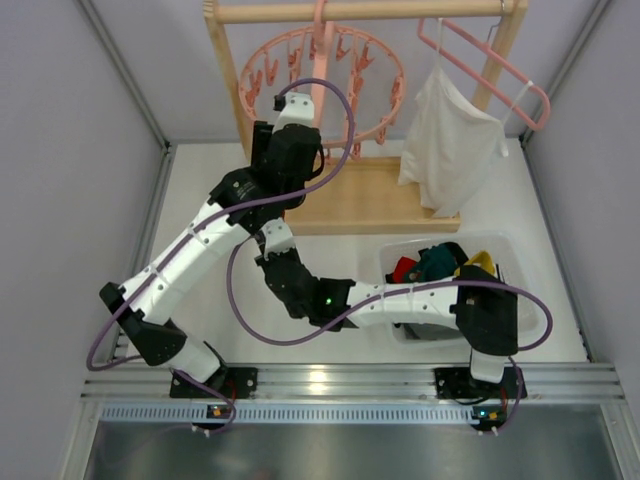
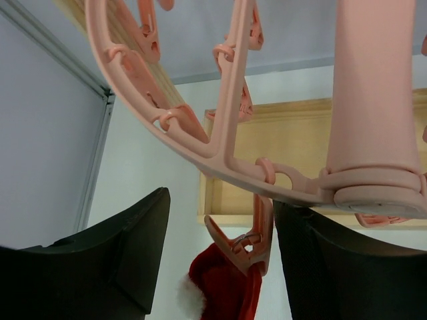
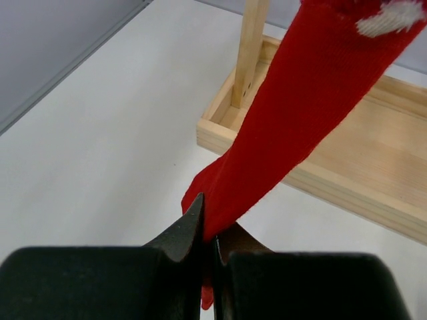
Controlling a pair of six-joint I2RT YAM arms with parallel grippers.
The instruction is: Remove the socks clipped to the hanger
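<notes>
Right fingers (image 3: 179, 235) pinching red sock (image 3: 293, 113), left fingers (image 2: 123, 257) upturned, flanking hanger clip (image 2: 244, 244)

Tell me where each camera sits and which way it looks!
Top: above and behind, looking down on the table; left arm and right arm show.
Left wrist: looks up under the hanger; left gripper shows.
Right wrist: looks across at the wooden stand; right gripper pinches the red sock.
Shared: both wrist views show that sock.
</notes>
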